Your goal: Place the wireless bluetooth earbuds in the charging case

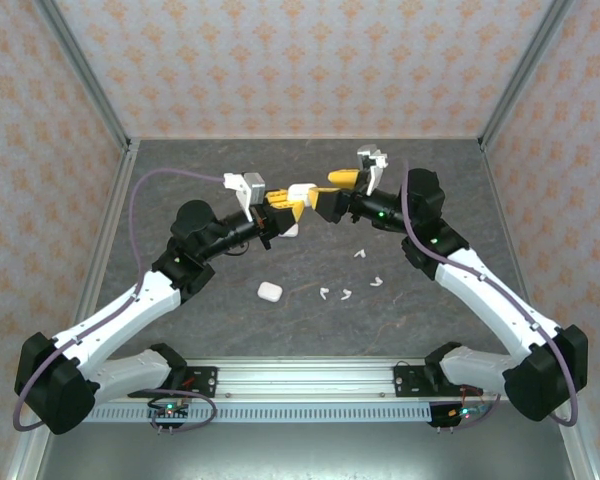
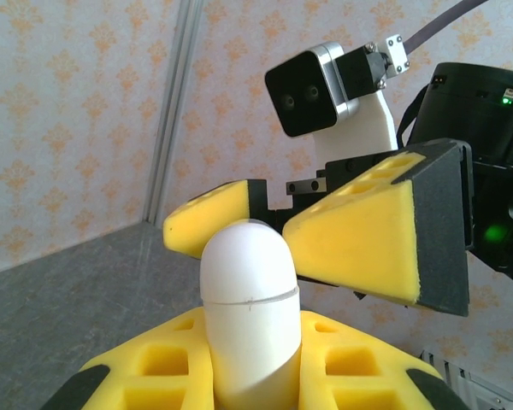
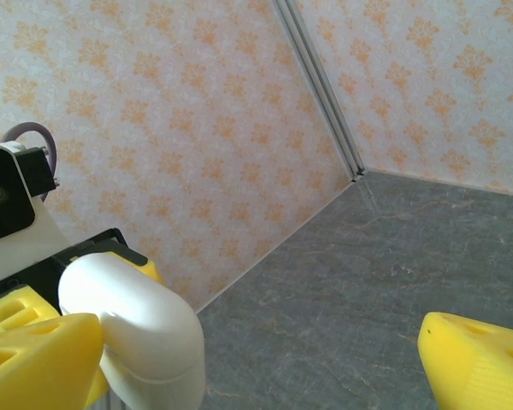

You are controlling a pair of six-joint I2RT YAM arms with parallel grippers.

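Grey marbled desk (image 1: 280, 330), boxed in by orange-patterned wallpaper (image 1: 280, 70). Tiny white stemmed earbuds (image 1: 326, 293) lie scattered on the desk near a second white case (image 1: 269, 291). Above it, the left jaws clamp an upright white charging case (image 2: 248, 316). The right jaws stand wide apart at its top.

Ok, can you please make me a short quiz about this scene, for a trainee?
1. True or false: the case held in the left gripper has its lid open.
2. How do the jaws of the right gripper stand? A) shut on an earbud B) open, one at the case top, the other well off to the side C) shut on the left arm
3. Fill in: in the top view, a second case lies on the ____, near loose earbuds.

Key: 1 false, only a thin closed seam shows; 2 B; 3 table.
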